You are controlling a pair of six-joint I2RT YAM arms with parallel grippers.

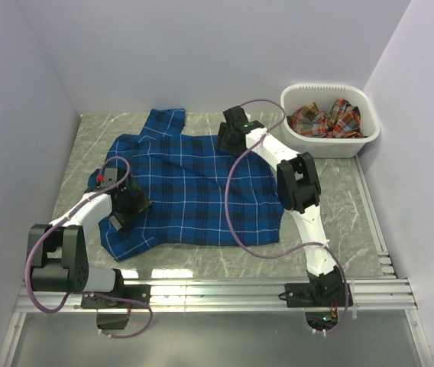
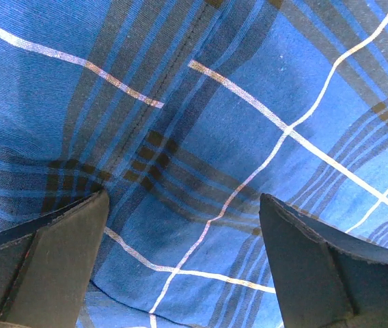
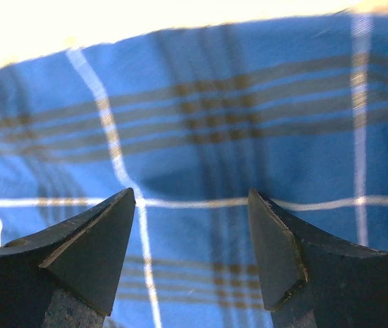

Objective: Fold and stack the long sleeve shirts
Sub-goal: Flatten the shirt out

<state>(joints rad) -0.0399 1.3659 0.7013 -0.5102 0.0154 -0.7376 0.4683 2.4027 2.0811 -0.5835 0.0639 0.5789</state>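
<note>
The royal blue plaid shirt (image 1: 194,187) lies spread on the table, one sleeve reaching to the back left. My left gripper (image 1: 124,208) is open, low over the shirt's near left part; in the left wrist view (image 2: 184,205) blue cloth fills the gap between the fingers. My right gripper (image 1: 228,136) is open at the shirt's far edge; in the right wrist view (image 3: 192,201) the cloth's far edge (image 3: 180,31) lies just beyond the fingertips. The red-orange plaid shirt (image 1: 326,120) lies crumpled in the white basket (image 1: 358,141) at the back right.
Grey marble tabletop (image 1: 339,206) shows to the right of and in front of the shirt. Pale walls close in the back and sides. A metal rail (image 1: 217,294) runs along the near edge. A purple cable (image 1: 236,229) loops over the shirt.
</note>
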